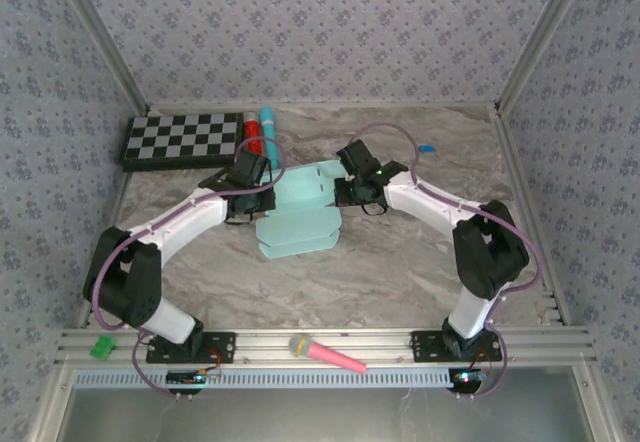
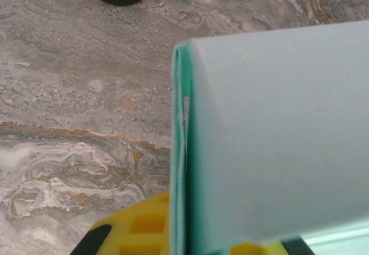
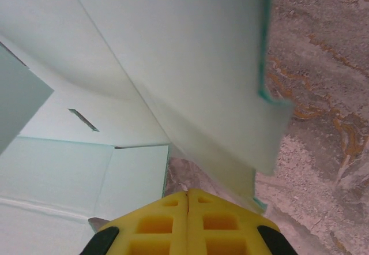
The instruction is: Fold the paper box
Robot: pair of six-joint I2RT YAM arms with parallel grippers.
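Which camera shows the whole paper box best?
The top external view: the paper box is seen whole, flaps spread, between the arms. The left wrist view gives a close folded edge; the right wrist view, inner panels and a slot.

the paper box [image 1: 300, 227] is pale aqua, checkerboard [image 1: 183, 140] black-and-white, table [image 1: 400, 272] marbled grey.

Grey marbled counter [image 1: 400, 272], bearing the pale aqua paper box [image 1: 300, 224] mid-surface. Checkerboard [image 1: 183, 140] at far left, turquoise marker [image 1: 268, 122] and red cylinder [image 1: 252, 137] just beside. Small blue bit [image 1: 427, 148] far right.
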